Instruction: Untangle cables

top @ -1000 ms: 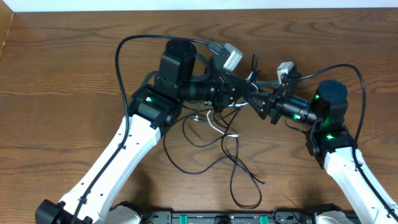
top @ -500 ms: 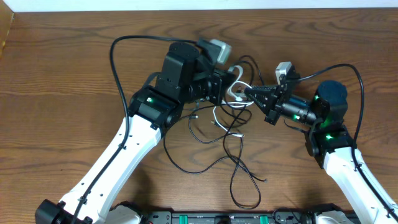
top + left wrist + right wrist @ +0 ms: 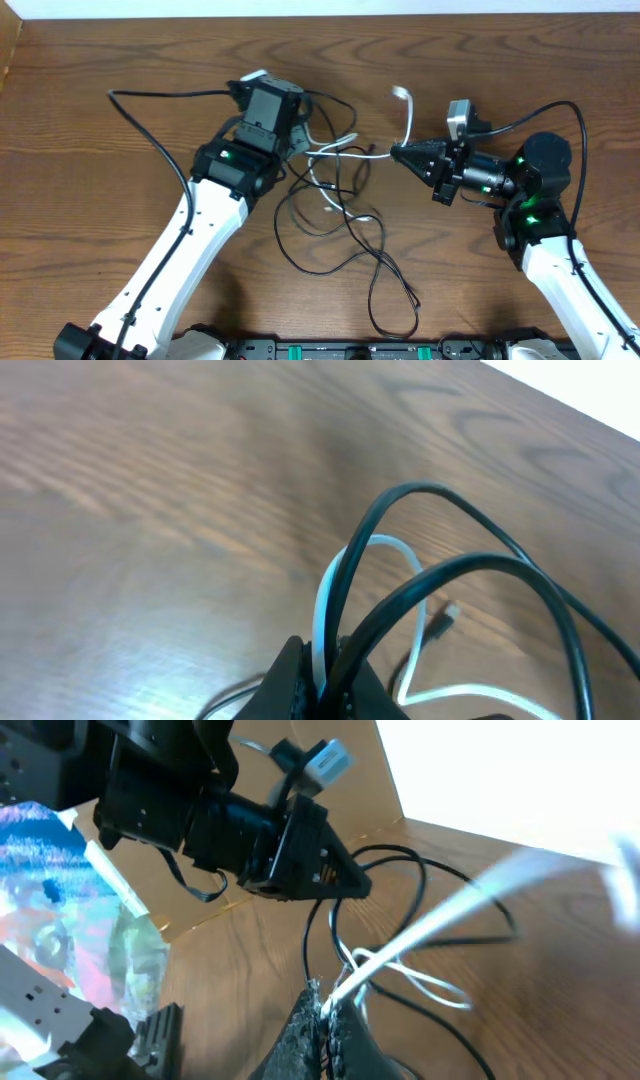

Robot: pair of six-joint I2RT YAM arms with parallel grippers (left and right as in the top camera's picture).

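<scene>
The cables lie on the wooden table between my arms: a tangle of thin black cables (image 3: 340, 215) with one white cable (image 3: 335, 150) running through it. My left gripper (image 3: 303, 148) is shut on the white cable (image 3: 325, 610) together with black cable loops (image 3: 450, 575). My right gripper (image 3: 397, 153) is shut on the same white cable (image 3: 440, 915), whose plug end (image 3: 401, 93) sticks up beyond the fingers. The right gripper points at the left one, about a hand's width away. In the right wrist view the left gripper (image 3: 350, 880) shows ahead with black cables hanging from it.
The left arm's own thick black wire (image 3: 150, 95) arcs out to the left. A black rail (image 3: 350, 350) runs along the table's front edge. Black cable loops trail toward it (image 3: 395, 300). A cardboard wall (image 3: 350, 780) and a plastic bag (image 3: 60, 890) stand beyond the table.
The right gripper has shut on the white cable. The left gripper has pulled back to the left with its cables, spreading the tangle and drawing the white cable out between the two grippers.
</scene>
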